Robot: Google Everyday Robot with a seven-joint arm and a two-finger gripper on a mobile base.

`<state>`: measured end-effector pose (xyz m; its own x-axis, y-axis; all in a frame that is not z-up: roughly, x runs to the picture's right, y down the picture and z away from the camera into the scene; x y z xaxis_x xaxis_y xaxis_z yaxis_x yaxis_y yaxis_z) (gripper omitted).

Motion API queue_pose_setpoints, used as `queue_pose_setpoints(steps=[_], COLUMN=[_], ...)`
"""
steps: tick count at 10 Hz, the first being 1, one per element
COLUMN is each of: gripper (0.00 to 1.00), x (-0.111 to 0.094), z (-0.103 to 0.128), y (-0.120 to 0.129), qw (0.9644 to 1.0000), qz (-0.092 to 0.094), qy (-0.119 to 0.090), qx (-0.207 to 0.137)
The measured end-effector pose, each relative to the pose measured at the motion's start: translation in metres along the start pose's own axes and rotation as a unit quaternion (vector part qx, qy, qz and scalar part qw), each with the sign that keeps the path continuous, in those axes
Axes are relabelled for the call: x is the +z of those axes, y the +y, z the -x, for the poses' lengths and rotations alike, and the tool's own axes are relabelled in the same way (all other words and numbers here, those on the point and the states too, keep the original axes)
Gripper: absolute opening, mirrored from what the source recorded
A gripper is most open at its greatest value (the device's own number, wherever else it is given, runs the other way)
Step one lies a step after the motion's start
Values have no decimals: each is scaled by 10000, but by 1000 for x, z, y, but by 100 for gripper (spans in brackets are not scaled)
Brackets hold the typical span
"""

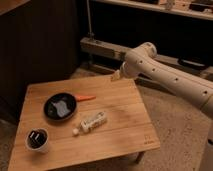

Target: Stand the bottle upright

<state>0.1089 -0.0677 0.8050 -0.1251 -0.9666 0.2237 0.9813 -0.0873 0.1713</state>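
Your spread tool [116, 76] hangs well apart from the lying bottle [93, 121], which a glancing grasp could roll against the black pan [60, 106] beside it.

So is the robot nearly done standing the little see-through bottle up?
Not yet. Done: nothing; the small clear plastic bottle with the white cap lies on its side on the wooden table. In hand: nothing; the robot's gripper hovers open and empty by the table's far edge, apart from the bottle. Left: reach down, grasp the bottle and set it upright.
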Motion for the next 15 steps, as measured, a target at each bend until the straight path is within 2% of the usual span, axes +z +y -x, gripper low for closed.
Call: queue_pose_setpoints(steps=[9,11,12,13,14,15], gripper=[80,80,80,80,80,80], x=[-1,-1,-6,-9,-15,-20], z=[0,-1,1,4,8,12], y=[0,2,0,-2,-6,-8], qw=[10000,9999,9990,9957,9878,9761], qz=[2,-72,-191,-348,-607,-939], qy=[5,11,103,189,288,374], qx=[-1,-122,-384,-836,-1403,-1923])
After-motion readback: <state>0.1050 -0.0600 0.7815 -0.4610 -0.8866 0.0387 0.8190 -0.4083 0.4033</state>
